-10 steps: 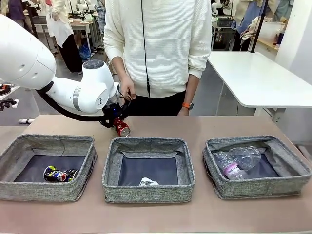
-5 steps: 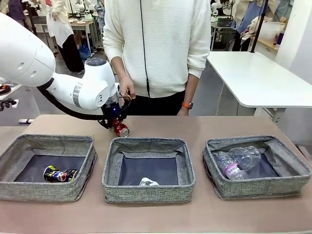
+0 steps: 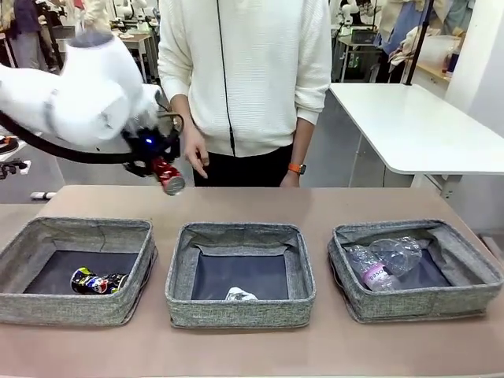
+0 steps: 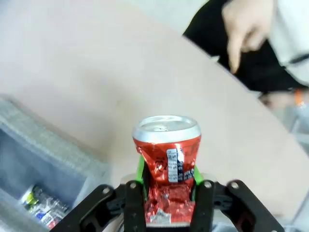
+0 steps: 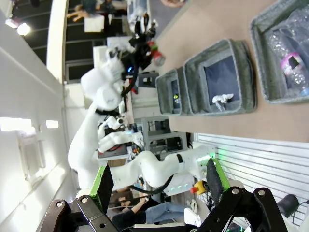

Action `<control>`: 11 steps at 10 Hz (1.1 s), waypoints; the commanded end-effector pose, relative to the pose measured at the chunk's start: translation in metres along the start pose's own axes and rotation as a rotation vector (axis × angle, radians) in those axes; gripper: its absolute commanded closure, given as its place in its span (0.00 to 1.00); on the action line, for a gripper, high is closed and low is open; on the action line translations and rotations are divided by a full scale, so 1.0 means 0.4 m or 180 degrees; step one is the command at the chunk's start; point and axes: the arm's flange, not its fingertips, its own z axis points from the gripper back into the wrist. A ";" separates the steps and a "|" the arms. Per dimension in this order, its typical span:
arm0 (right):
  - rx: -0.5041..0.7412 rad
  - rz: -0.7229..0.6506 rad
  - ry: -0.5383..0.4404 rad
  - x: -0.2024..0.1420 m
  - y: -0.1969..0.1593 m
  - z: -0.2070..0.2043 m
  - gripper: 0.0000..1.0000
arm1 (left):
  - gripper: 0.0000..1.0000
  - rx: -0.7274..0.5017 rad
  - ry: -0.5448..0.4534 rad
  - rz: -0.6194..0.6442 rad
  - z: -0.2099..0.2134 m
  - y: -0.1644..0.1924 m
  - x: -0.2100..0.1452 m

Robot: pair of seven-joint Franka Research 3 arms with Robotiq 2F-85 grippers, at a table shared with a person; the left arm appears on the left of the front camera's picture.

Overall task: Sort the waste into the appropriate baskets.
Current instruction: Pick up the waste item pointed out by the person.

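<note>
My left gripper (image 3: 160, 167) is shut on a crushed red drink can (image 3: 168, 178), held in the air above the table behind the left basket (image 3: 39, 303). From the left wrist the red can (image 4: 167, 157) stands between the green pads (image 4: 140, 170), with the left basket's corner (image 4: 58, 154) below it. A dark multicoloured can (image 3: 98, 281) lies in the left basket. A whitish paper wad (image 3: 239, 295) lies in the middle basket (image 3: 240, 309). Two clear bottles (image 3: 386, 260), one purple-labelled, lie in the right basket (image 3: 472, 295). My right gripper (image 5: 157, 186) is open, high up and far from the table.
A person in a white sweater stands at the far side, one hand (image 3: 191, 153) hanging close to the held can. A white table (image 3: 417, 126) stands back right. Bare tabletop runs behind and in front of the baskets.
My left arm has risen and swung left with the red can, from behind the middle basket toward the left basket. The person's hand has stayed near it.
</note>
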 end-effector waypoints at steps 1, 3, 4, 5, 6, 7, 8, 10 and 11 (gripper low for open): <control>0.0068 0.0071 0.0003 0.006 0.007 0.001 0.00 | 1.00 -0.0308 0.0481 -0.0769 0.212 0.120 -0.131; 0.0068 0.0071 0.0003 0.006 0.007 0.001 0.00 | 1.00 -0.0733 0.1076 -0.1218 0.232 0.177 -0.214; 0.0068 0.0071 0.0003 0.006 0.007 0.001 0.00 | 1.00 -0.0356 0.0332 -0.0692 0.203 0.082 -0.161; 0.0068 0.0071 0.0003 0.006 0.007 0.001 0.00 | 1.00 -0.0356 0.0332 -0.0692 0.203 0.082 -0.161; 0.0068 0.0071 0.0003 0.006 0.007 0.001 0.00 | 1.00 -0.0356 0.0332 -0.0692 0.203 0.082 -0.161; 0.0068 0.0071 0.0003 0.006 0.007 0.001 0.00 | 1.00 -0.0356 0.0332 -0.0692 0.203 0.082 -0.161; 0.0068 0.0071 0.0003 0.006 0.007 0.001 0.00 | 0.65 -0.0487 0.0455 -0.0821 0.218 0.122 -0.178; 0.0068 0.0071 0.0003 0.006 0.007 0.001 0.00 | 0.65 -0.0383 0.0650 -0.0968 0.298 -0.023 -0.193; 0.0068 0.0071 0.0003 0.006 0.007 0.001 0.00 | 0.65 -0.0396 0.0659 -0.1034 0.394 -0.153 -0.175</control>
